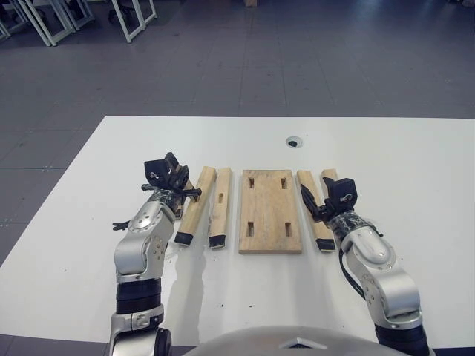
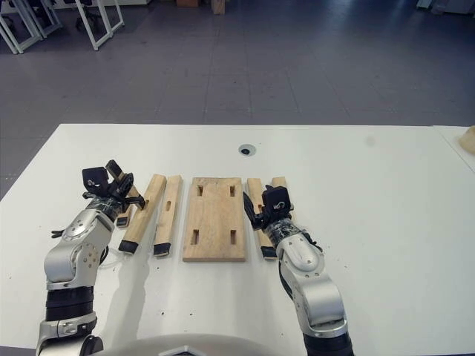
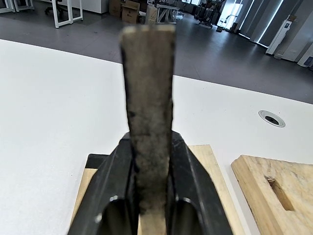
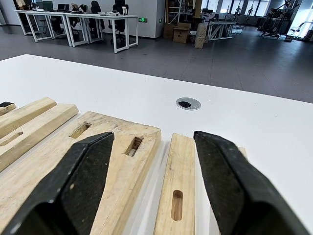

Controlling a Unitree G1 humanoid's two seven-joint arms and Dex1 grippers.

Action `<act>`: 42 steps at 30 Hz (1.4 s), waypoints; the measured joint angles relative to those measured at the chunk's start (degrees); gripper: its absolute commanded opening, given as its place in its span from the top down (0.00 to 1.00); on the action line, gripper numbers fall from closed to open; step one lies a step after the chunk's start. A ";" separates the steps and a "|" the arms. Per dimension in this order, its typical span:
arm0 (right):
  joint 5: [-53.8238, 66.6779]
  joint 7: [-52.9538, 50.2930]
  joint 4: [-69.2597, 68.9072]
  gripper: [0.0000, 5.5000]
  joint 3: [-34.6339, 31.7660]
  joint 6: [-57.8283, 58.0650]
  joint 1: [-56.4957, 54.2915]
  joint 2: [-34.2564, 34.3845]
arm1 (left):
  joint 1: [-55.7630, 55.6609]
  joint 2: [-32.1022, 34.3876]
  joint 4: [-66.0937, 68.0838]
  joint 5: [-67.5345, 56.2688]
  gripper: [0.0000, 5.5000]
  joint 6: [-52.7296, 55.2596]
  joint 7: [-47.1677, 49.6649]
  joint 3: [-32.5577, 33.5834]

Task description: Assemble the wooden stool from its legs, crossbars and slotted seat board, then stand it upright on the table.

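On table (image 1: 386, 170), left end effector (image 3: 149, 147) clamped on wooden piece (image 3: 149, 83), right end effector (image 4: 152, 141) apart

Bright, even indoor light (soft shadows)

Rough unfinished wooden seat board (image 1: 270, 211), smooth matt table (image 1: 415, 193)

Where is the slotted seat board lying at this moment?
In the left eye view the seat board lies flat mid-table, between the left legs and the right legs, with the cable hole beyond it.
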 measured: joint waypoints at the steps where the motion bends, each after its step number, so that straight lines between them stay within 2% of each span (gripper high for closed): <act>1: 0.00 0.05 0.00 0.45 0.05 0.09 0.00 0.00 | 0.00 -0.10 0.01 0.02 0.92 -0.01 -0.07 -0.16; 30: -0.21 0.04 0.04 0.45 0.59 0.98 0.00 0.03 | -1.75 -1.17 1.42 0.60 0.92 0.91 -0.73 -1.40; 38: -0.59 0.10 0.05 0.45 0.59 0.98 -0.01 0.02 | -1.76 -0.50 3.80 1.65 0.92 -2.04 -3.13 -1.41; 42: -0.61 0.21 0.05 0.45 0.60 0.98 -0.03 0.00 | -0.40 0.94 6.42 4.42 0.92 -6.77 -7.01 -3.77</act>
